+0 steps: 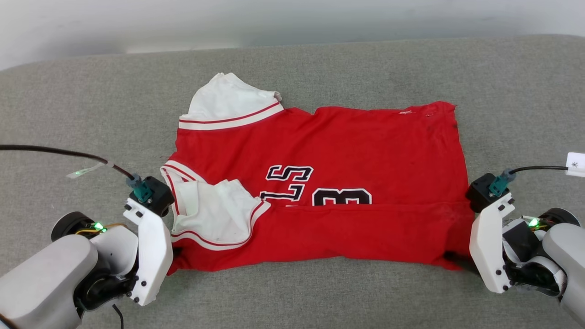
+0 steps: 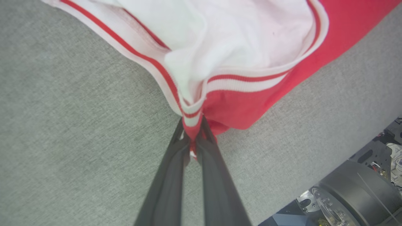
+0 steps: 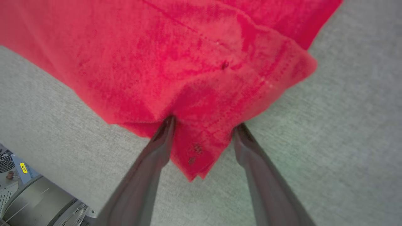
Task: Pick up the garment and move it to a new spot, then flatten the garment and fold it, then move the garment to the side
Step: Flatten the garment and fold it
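The garment (image 1: 343,151) lies spread on the grey surface, a red jersey with white sleeves. Its near edge is folded up over the lower part of the black letters. My left gripper (image 1: 175,251) sits at the garment's near-left corner. In the left wrist view it (image 2: 193,138) is shut on the garment (image 2: 245,103), pinching the striped trim and red cloth. My right gripper (image 1: 450,259) is at the near-right corner. In the right wrist view it (image 3: 204,125) stands open, with its fingers (image 3: 147,169) on either side of the garment's (image 3: 188,62) red hem corner.
The grey fabric surface (image 1: 320,297) stretches on all sides of the garment, with a pale wall (image 1: 274,18) behind its far edge. A black cable (image 1: 59,153) runs to my left wrist. The robot's base (image 2: 345,194) shows below the surface's near edge.
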Robot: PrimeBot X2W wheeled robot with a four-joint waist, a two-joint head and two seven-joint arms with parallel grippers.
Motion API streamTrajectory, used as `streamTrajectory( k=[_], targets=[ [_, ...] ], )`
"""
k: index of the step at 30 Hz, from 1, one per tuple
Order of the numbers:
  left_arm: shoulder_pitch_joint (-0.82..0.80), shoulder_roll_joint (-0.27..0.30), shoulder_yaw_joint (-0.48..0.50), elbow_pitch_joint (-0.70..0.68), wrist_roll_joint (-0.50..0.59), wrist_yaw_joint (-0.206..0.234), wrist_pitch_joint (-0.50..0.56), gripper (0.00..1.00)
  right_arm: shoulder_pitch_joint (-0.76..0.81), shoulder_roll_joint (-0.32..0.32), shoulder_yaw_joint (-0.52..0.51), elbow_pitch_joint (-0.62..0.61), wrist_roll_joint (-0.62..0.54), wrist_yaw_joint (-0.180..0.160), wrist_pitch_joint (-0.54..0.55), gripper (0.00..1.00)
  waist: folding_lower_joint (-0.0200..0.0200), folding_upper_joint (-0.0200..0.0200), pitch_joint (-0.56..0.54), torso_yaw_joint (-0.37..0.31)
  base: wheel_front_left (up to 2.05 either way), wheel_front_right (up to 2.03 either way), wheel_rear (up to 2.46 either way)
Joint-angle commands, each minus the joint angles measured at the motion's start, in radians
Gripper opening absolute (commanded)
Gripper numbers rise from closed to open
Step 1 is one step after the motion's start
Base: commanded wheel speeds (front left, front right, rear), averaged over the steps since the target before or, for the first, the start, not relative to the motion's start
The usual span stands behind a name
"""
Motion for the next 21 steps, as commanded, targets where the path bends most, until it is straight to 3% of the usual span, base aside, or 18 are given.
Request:
streamTrajectory(
  k=[1, 9, 21],
  targets=[
    [0.016, 0.003, 0.003, -0.001, -0.005, 0.008, -0.008, 0.0, 0.054, 0.065, 0.044, 0.017, 0.001, 0.003, -0.022, 0.0, 0.0001, 0.0, -0.007, -0.005, 0.0, 0.0, 0.0],
    [0.069, 0.031, 0.019, -0.021, -0.045, 0.02, -0.042, 0.0, 0.013, -0.066, 0.019, -0.061, 0.019, 0.001, -0.131, 0.0, 0.0001, 0.0, -0.083, -0.012, 0.0, 0.0, 0.0],
    [0.223, 0.121, 0.006, -0.16, -0.119, 0.072, -0.065, 0.0, 0.173, -0.259, -0.028, -0.261, 0.079, 0.001, -0.142, 0.0, 0.0001, 0.0, -0.15, -0.013, 0.0, 0.0, 0.0]
  ],
)
